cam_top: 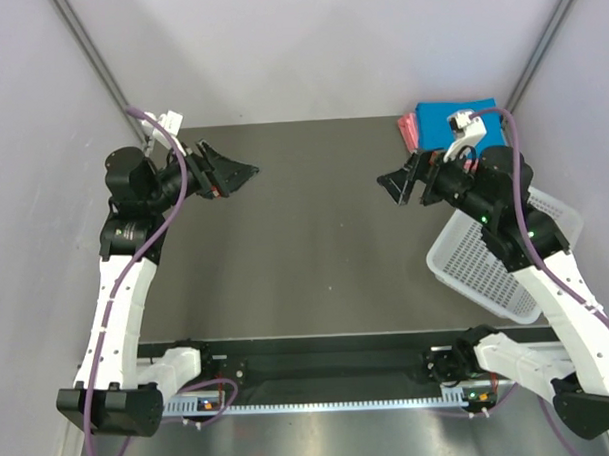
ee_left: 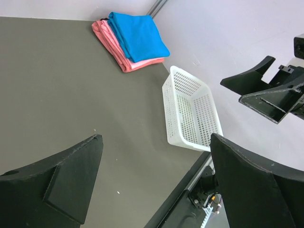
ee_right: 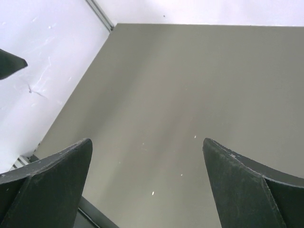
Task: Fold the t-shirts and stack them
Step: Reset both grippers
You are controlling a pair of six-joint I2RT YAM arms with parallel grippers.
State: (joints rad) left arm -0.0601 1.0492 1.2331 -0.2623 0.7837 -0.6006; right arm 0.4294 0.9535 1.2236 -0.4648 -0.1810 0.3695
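Bright even light, soft shadows, sharp focus throughout.

Both arms are up, elbows bent, forearms angled inward so the wrists point toward each other. Left gripper (cam_top: 235, 174): jaws spread wide, nothing between the fingers. Right gripper (cam_top: 395, 187): jaws wide apart too, empty. The two grippers hang in the air, well apart, not touching anything.

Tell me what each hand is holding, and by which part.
Nothing. The left hand and right hand both hang open and empty above the table; the t-shirts lie stacked apart.
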